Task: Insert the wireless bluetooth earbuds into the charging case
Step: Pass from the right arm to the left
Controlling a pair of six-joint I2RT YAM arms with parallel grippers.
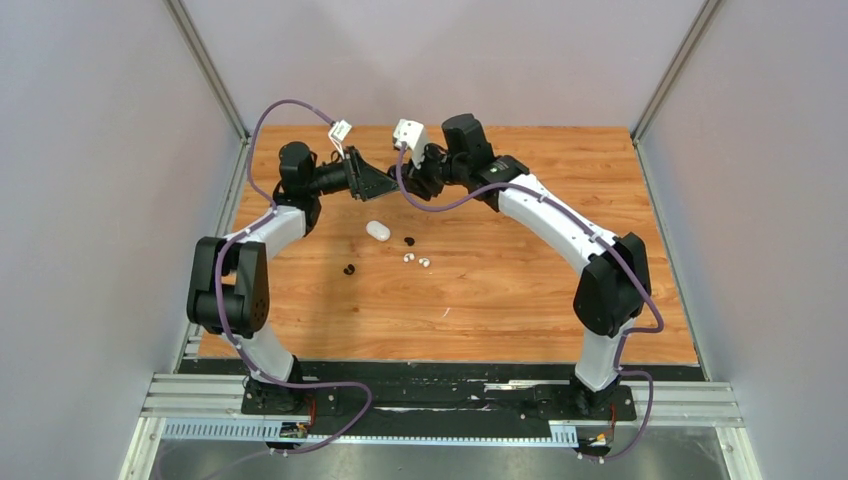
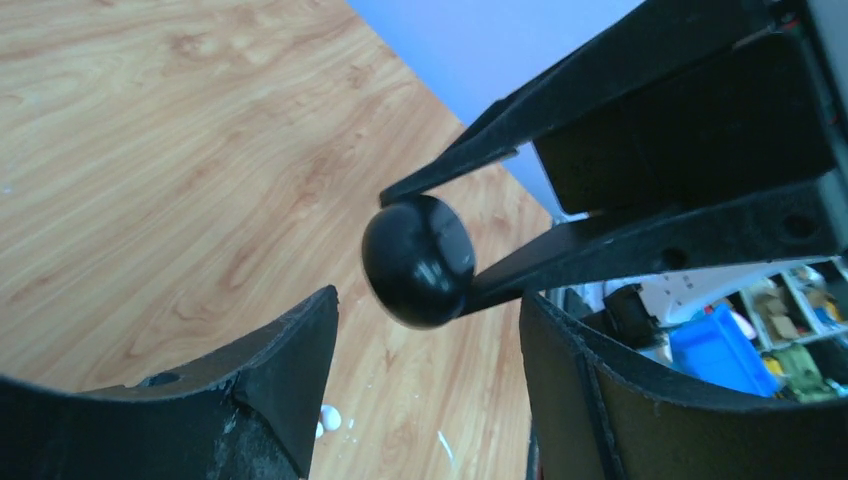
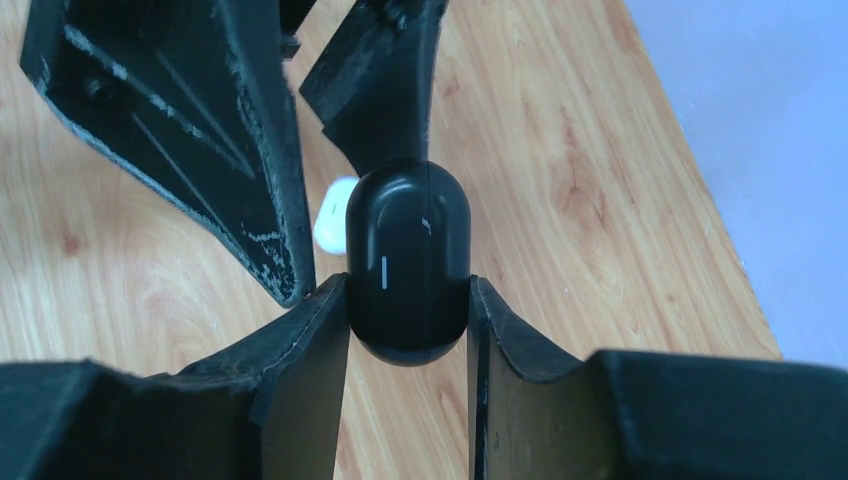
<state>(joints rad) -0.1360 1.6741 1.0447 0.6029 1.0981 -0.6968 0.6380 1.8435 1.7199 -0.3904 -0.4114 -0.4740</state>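
Right gripper is clamped tight on the black charging case, one finger pressed to each flank. The case is glossy and pill-shaped, with a thin pale bar on its face and a fine seam above it, and it's held over the far middle of the table. Facing it from the left, the left gripper has its fingers spread wide, the case's rounded end in line with the gap; contact, I can't tell. Down on the wood, a white charging case lies just near of both grippers. Right of it sits the far black bud, a touch nearer the left white bud beside the right white bud, and the near black bud lies off to the left.
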